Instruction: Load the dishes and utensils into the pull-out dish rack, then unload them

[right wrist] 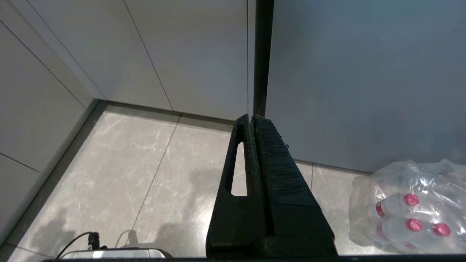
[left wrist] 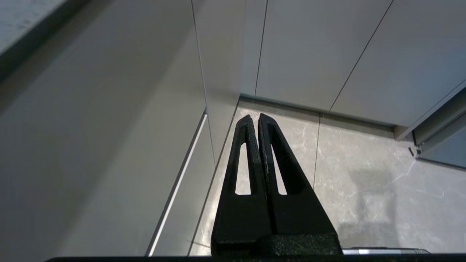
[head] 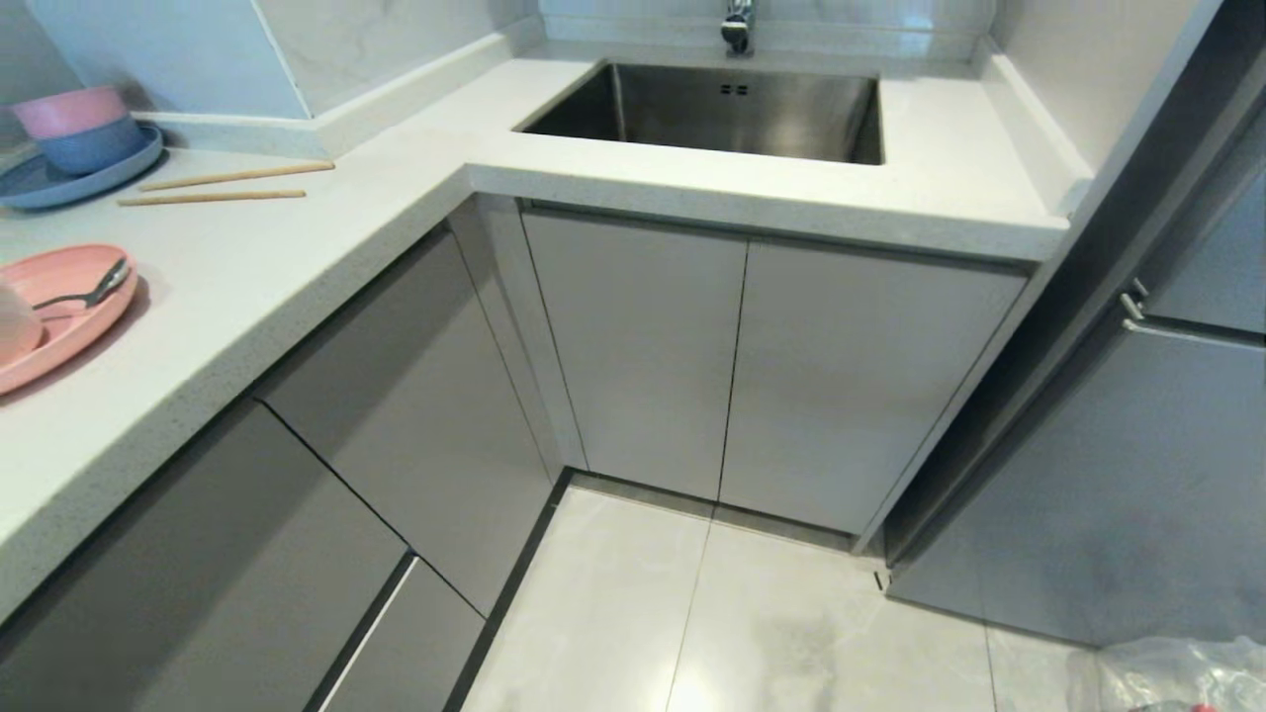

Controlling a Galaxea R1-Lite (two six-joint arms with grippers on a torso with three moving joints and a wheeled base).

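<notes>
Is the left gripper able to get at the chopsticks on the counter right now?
Probably not yet. The left gripper hangs shut, in front of the cabinets, well above the floor, while the chopsticks lie up on the counter with nothing over them. The arm would have to lift first.

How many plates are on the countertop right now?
2. A blue plate sits at the far left of the countertop under stacked blue and pink bowls; a pink plate lies nearer, carrying a spoon. Both are cut by the frame edge, so more may lie beyond.

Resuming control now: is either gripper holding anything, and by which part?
Nothing is held. The left gripper and right gripper are both shut on nothing, hanging above the floor.
</notes>
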